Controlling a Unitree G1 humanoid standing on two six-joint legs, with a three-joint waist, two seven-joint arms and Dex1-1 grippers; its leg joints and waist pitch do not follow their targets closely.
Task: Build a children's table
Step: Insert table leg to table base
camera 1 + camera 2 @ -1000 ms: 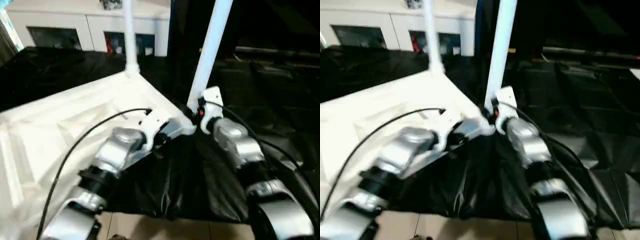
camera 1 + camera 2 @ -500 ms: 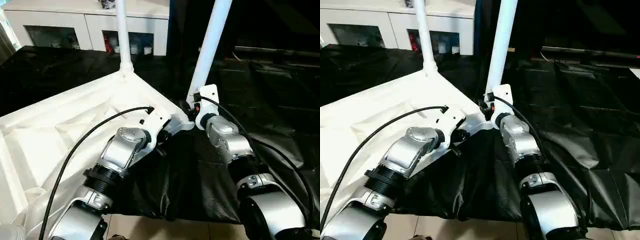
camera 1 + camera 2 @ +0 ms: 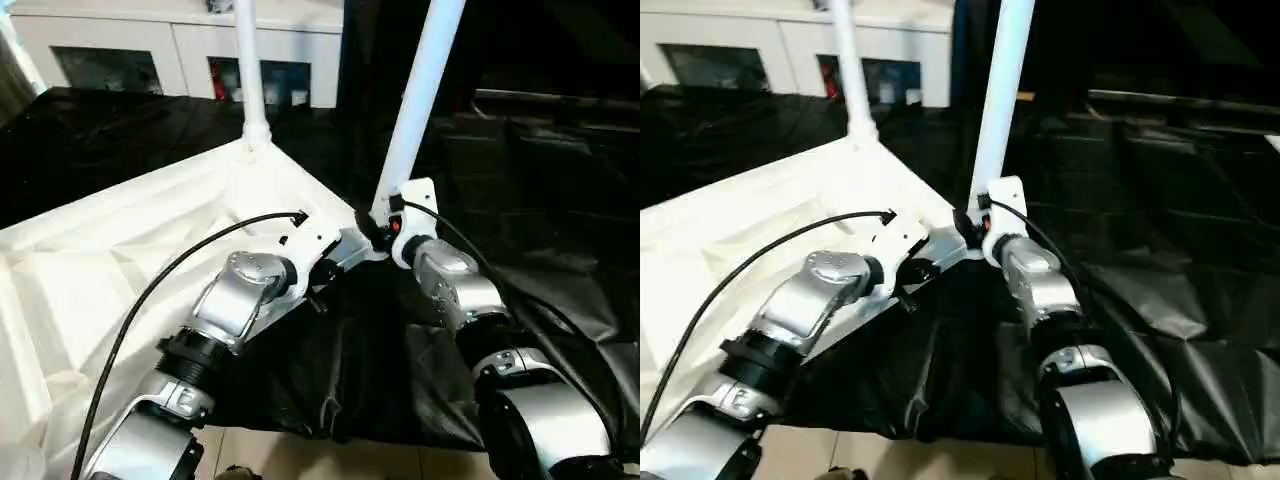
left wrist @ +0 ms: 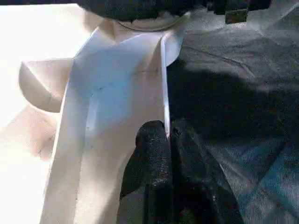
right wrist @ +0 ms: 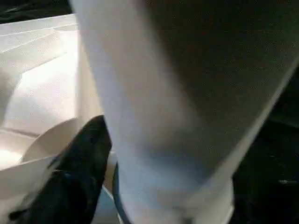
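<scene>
1. A white plastic rectangular tabletop (image 3: 150,240) with a ribbed underside is seen lying upside down on a large work table covered in black sheeting (image 3: 520,190); one rounded corner lies well short of the near edge of the black sheeting, between the two silver forearms

2. A long white tubular leg (image 3: 248,70) is seen standing upright in the far corner socket; a second white tubular leg (image 3: 420,95) rises at a lean from the near corner socket

3. The left gripper (image 4: 167,135) is shown with its two black fingers clenched on the thin rim of the tabletop just beside the near corner, one finger on each face of the wall

4. The right gripper (image 3: 385,225) is placed at the base of the leaning leg; one black finger (image 5: 81,168) is seen lying against the leg just above the socket, but the other finger is hidden, so it cannot be told whether the leg is grasped

5. The step is judged to be the seating of this second leg; two more corners are judged still to be fitted

6. Because the leg leans, it could be jammed crooked in the socket or popped out if pushed off its axis

7. Should the thin rim slip from the left fingers, the tabletop could be slid or tipped off the table edge
</scene>
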